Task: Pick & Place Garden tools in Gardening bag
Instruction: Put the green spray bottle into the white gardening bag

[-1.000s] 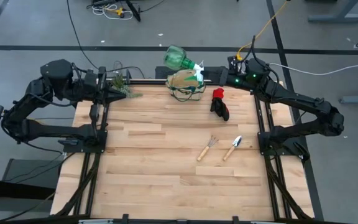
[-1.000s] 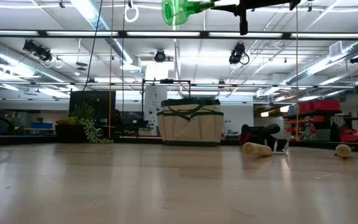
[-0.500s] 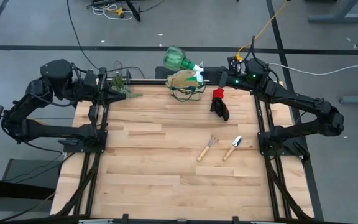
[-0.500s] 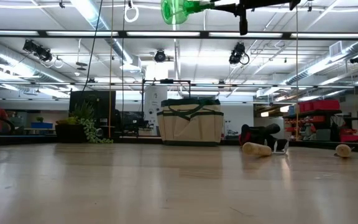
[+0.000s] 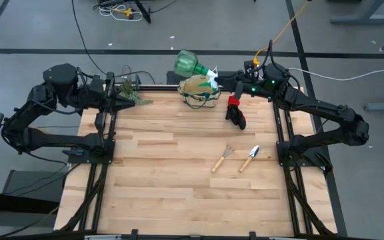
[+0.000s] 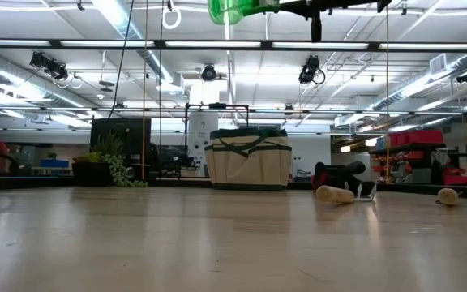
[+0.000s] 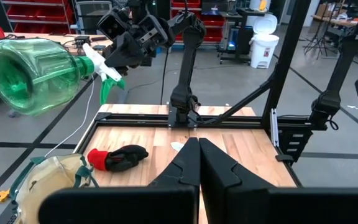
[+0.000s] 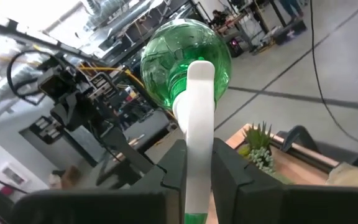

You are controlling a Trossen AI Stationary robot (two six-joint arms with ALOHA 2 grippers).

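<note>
- Right gripper [image 5: 213, 75] extended level at the desk's [image 5: 179, 167] far edge, raised above the gardening bag [image 5: 197, 90]; jaws clamped on the white neck of the green plastic item [image 5: 188, 63].
- Left gripper [image 5: 133, 97] at the far left corner beside the plant [image 5: 127, 87]; jaws together.
- Glove [image 5: 235, 112] right of the bag; rake [image 5: 223, 158] and trowel [image 5: 249, 158] lie mid-desk.

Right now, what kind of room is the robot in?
Probably a robotics lab or workshop. The wooden table has a metal frame carrying two arms, red storage shelves line a wall, and bare pipes and strip lights hang overhead. The right gripper holds a green spray bottle.
</note>
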